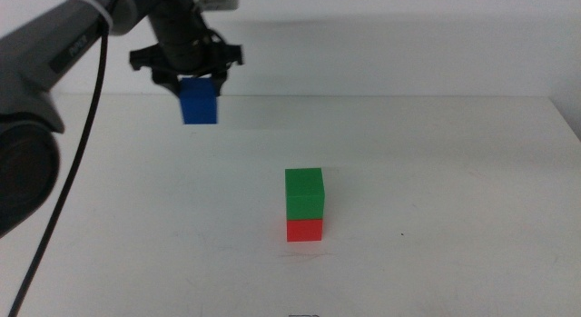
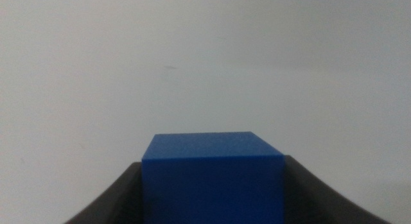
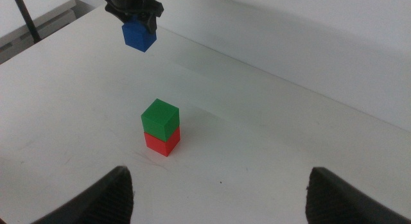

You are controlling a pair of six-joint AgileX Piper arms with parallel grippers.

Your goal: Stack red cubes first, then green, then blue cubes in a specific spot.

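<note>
A white table (image 1: 472, 172) is filling most of every view, its matte top catching soft, even light. A pale wall (image 1: 408, 44) is rising just behind the table's far edge. A tiny reddish speck (image 1: 402, 233) is sitting on the table's near half, toward its right side. Beyond the table's far left corner, a grey strip (image 3: 45, 22) is running alongside, too blurred to identify.

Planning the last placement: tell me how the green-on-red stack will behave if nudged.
The green cube sits squarely on the red cube, so it probably stands firm. Matte flat faces suggest sliding, not rolling. A sideways bump from the left gripper lowering the blue cube might shift it.
</note>
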